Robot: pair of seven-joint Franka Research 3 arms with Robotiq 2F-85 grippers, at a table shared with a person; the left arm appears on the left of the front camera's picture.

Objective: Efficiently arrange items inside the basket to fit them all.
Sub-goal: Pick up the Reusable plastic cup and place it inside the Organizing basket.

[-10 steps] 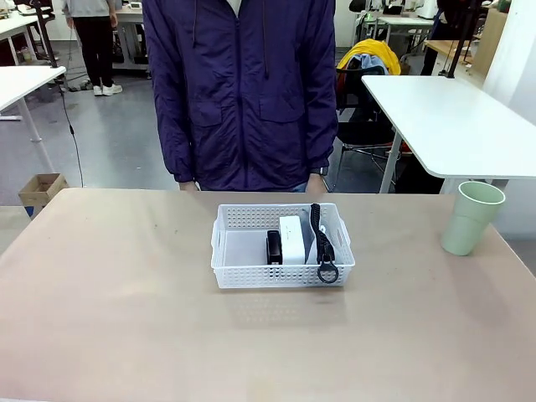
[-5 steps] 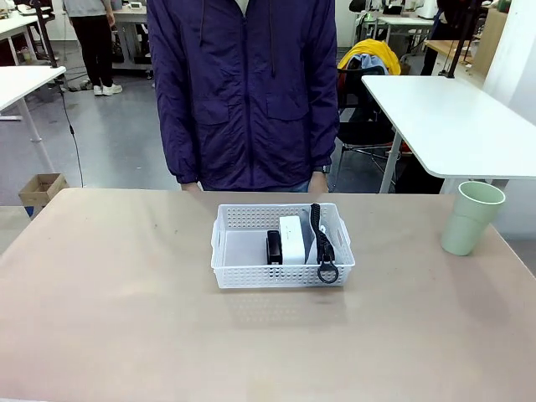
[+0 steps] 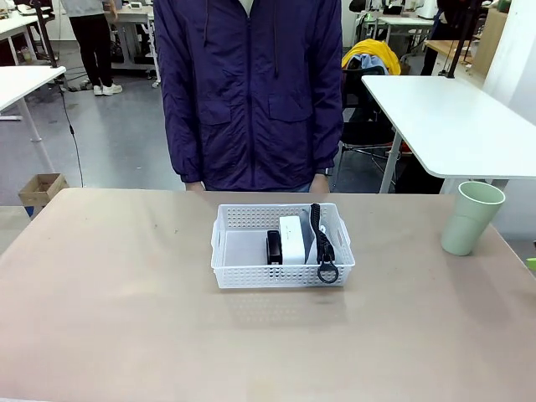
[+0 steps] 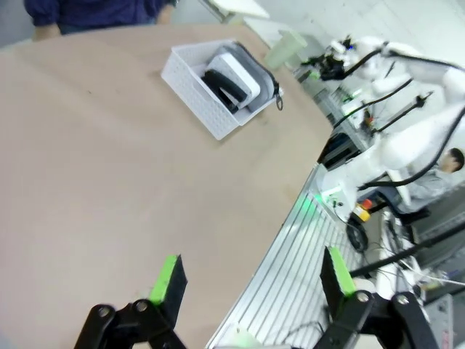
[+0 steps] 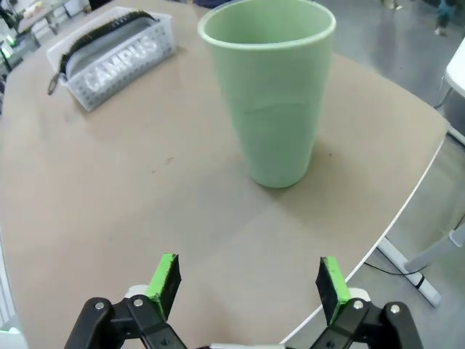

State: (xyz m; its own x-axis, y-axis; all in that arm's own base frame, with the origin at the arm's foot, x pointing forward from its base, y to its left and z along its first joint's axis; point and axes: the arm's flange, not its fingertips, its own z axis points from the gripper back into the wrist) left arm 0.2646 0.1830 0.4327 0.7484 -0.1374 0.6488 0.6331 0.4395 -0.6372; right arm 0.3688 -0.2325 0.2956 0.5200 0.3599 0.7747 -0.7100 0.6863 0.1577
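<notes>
The white lattice basket (image 3: 251, 275) sits mid-table, also seen in the left wrist view (image 4: 190, 89) and the right wrist view (image 5: 161, 45). Standing on edge side by side in it are a black stapler (image 3: 274, 247), a small white box (image 3: 291, 239) and the grey "CAMPUS" pouch (image 5: 120, 64) with its black strap (image 3: 323, 249). The pale green cup (image 3: 471, 218) stands upright near the table's right edge. My right gripper (image 5: 248, 285) hovers open just short of the cup (image 5: 270, 94), nothing between its fingers. My left gripper (image 4: 254, 278) is open and empty over the table's near-left edge, far from the basket.
A person in a dark purple jacket (image 3: 249, 92) stands at the far side, hands down at the table edge. The table corner and edge (image 5: 407, 196) lie close behind the cup. A white table (image 3: 444, 117) stands beyond at the right. The right arm (image 4: 407, 138) shows beyond the table.
The person has shifted slightly to the right. A sliver of green has come in at the right edge of the front view. Basket, items and cup have not moved.
</notes>
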